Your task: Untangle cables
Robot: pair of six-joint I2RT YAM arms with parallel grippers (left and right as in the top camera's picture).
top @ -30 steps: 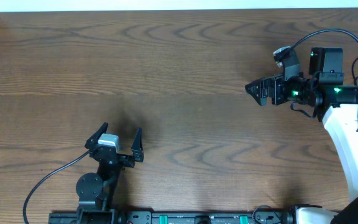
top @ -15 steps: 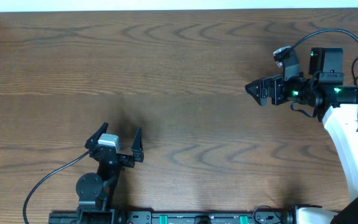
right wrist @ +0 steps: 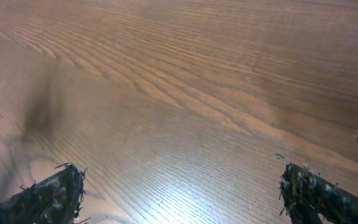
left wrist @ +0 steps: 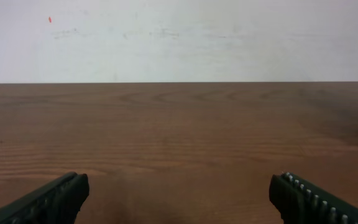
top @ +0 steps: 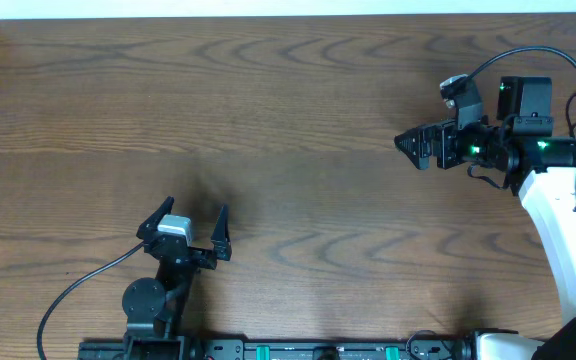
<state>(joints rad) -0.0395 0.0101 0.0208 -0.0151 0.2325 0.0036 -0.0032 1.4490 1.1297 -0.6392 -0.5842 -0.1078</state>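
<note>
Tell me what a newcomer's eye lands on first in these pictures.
The dark wood-grain table shows in every view. The right gripper stands out at the far right, open, with green lights glowing behind it on the white arm. The left gripper sits near the front left, open too. Loose cables show in the overhead view.

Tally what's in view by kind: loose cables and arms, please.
Loose cables: at least 2 in the overhead view
Arms: 2, the left arm and the right arm
Total: at least 4
</note>
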